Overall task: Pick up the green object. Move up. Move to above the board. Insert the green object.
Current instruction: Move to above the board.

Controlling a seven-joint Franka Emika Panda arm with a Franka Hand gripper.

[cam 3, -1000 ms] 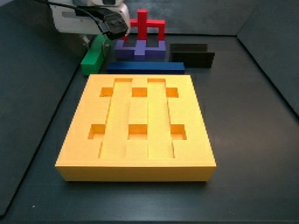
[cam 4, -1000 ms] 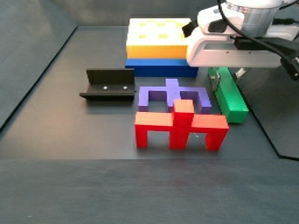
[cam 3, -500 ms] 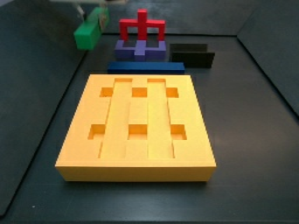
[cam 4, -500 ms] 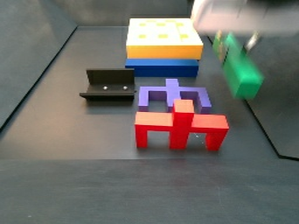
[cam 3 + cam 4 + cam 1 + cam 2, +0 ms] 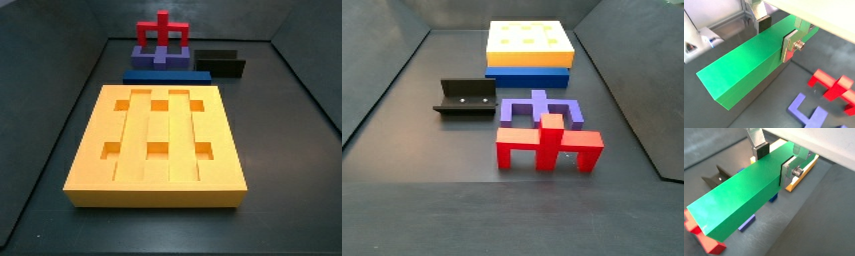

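The green object (image 5: 747, 67) is a long green bar held between the fingers of my gripper (image 5: 776, 35), which is shut on it near its middle. It shows in both wrist views (image 5: 741, 198), lifted above the floor. The gripper (image 5: 775, 162) and the bar are out of both side views. The board (image 5: 158, 190) is the big yellow-orange block with six square holes; it also shows in a side view (image 5: 529, 52). A sliver of its orange edge (image 5: 801, 174) shows beyond one finger.
A flat blue bar (image 5: 167, 76) lies against the board's far end. Beyond it stand a purple piece (image 5: 158, 57), a red piece (image 5: 160, 32) and the dark fixture (image 5: 221, 63). Below the bar, the red piece (image 5: 827, 82) and purple piece (image 5: 807, 112) show.
The gripper has risen with the green bar, from beside the purple and red pieces up and out of both side views.
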